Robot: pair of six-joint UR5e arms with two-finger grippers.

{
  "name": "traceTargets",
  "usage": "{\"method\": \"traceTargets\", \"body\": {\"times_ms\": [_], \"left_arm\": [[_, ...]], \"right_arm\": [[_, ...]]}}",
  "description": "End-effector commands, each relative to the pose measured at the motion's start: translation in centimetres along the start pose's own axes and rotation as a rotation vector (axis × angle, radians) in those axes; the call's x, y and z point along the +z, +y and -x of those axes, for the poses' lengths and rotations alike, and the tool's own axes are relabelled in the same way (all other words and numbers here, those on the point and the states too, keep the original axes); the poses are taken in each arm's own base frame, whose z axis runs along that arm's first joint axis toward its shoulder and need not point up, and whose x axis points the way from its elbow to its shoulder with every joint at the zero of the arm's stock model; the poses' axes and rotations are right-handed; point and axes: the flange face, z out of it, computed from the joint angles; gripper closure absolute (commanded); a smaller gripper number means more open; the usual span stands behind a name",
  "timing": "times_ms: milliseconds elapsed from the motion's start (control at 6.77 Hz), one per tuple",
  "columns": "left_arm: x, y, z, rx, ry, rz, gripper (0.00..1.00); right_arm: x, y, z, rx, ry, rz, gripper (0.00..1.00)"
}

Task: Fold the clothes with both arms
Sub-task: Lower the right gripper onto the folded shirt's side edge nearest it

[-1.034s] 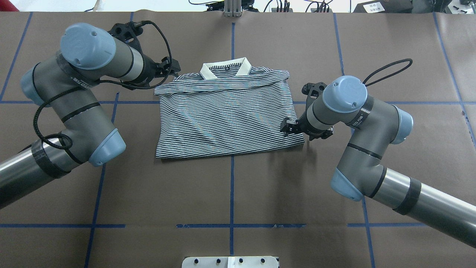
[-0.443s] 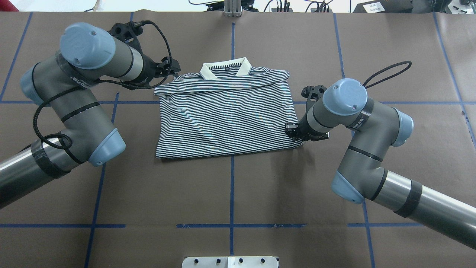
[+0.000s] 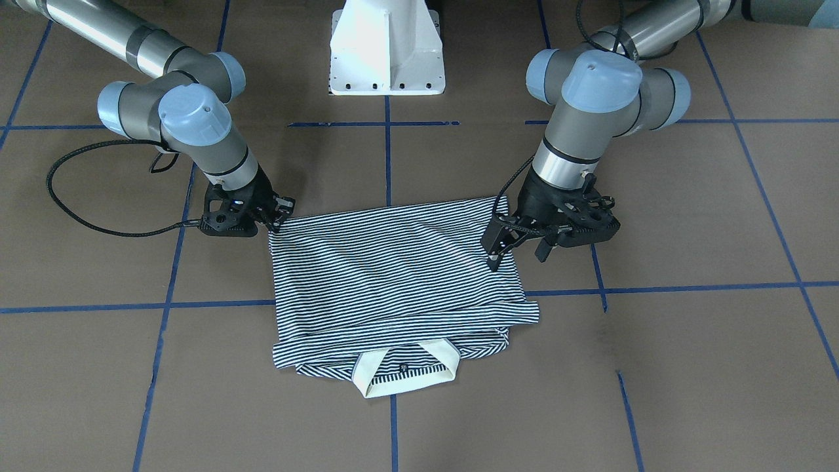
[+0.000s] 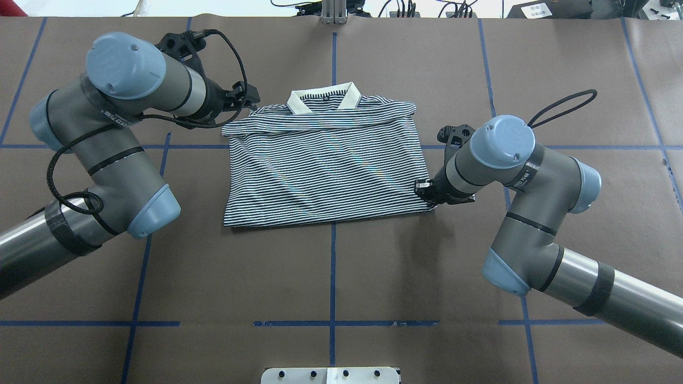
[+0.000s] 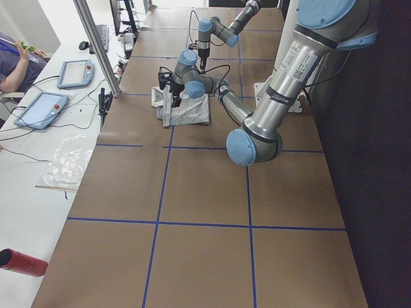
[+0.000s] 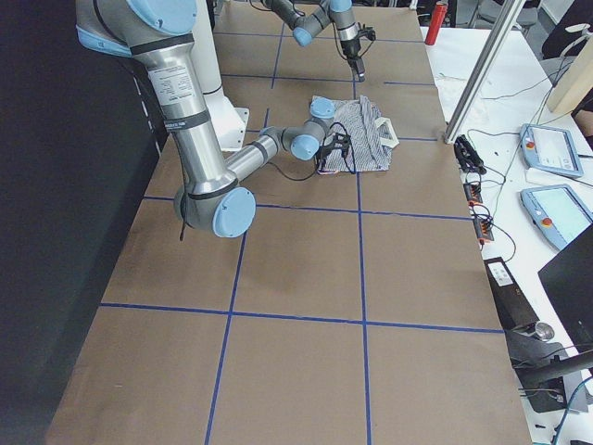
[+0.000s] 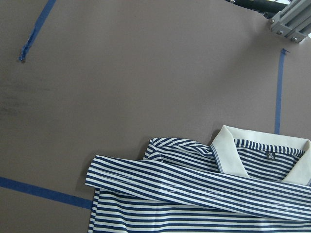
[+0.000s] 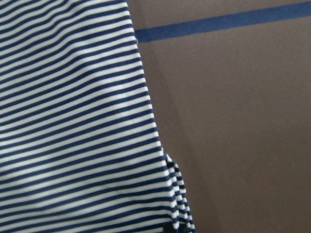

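Observation:
The striped polo shirt [image 4: 325, 170] lies folded flat at mid-table, its cream collar [image 4: 323, 100] on the far side from the robot. My left gripper [image 4: 251, 101] hovers by the shirt's far left shoulder. In the front-facing view it [image 3: 517, 254] stands open above the shirt's edge, holding nothing. My right gripper [image 4: 427, 192] is low at the shirt's near right corner [image 3: 272, 226]. Its wrist view shows only the stacked striped hem [image 8: 172, 194] against brown paper, but its jaws are shut.
Brown paper with blue tape lines [image 4: 332, 266] covers the table. The white pedestal base [image 3: 387, 46] stands behind the shirt. Side benches hold tablets [image 5: 40, 109] and cables, and a person's arm [image 5: 13, 64] shows there. A red cylinder [image 5: 19, 262] lies at the left end.
The right arm has moved only slightly, and its gripper has closed at the shirt's near right corner. The left arm and the shirt have stayed put.

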Motion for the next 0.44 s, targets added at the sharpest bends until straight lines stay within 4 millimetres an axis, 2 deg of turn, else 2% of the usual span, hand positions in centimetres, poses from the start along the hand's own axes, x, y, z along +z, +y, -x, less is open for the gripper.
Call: {"method": "traceTargets", "body": {"times_ms": [0, 295], "left_arm": [[-0.4, 0.0, -0.2, 0.002, 0.007, -0.004, 0.00], [-0.5, 0.1, -0.1, 0.001, 0.009, -0.004, 0.00]], "right_arm": [[-0.3, 4.7, -1.8, -0.041, -0.001, 0.032, 1.00], [-3.3, 11.1, -5.7, -0.075, -0.013, 0.082, 1.00]]}}
